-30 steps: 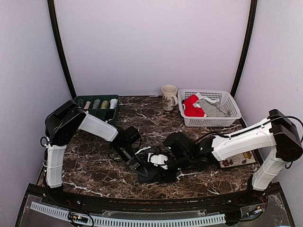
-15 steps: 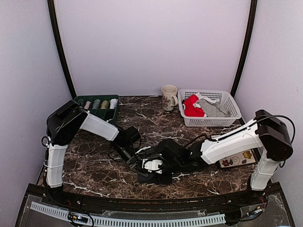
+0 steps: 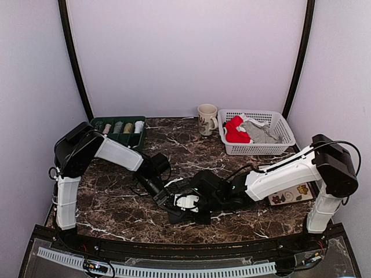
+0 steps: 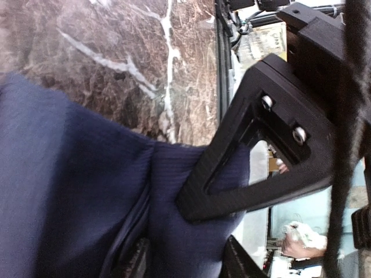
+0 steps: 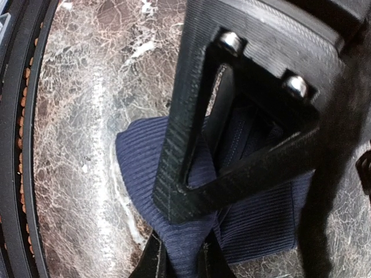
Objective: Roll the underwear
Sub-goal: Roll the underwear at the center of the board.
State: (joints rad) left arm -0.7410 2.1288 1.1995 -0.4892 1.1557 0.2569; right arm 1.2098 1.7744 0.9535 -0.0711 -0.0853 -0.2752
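While the right gripper (image 5: 178,258) pinches the navy underwear (image 5: 255,226) on the table (image 3: 116,197), probably to anchor a fold, the left gripper (image 4: 185,263) straddles the same cloth; whether it grips is unclear.

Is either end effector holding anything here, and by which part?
Right end effector pinches the navy underwear at a bunched edge. Left end effector straddles it; grip unclear.
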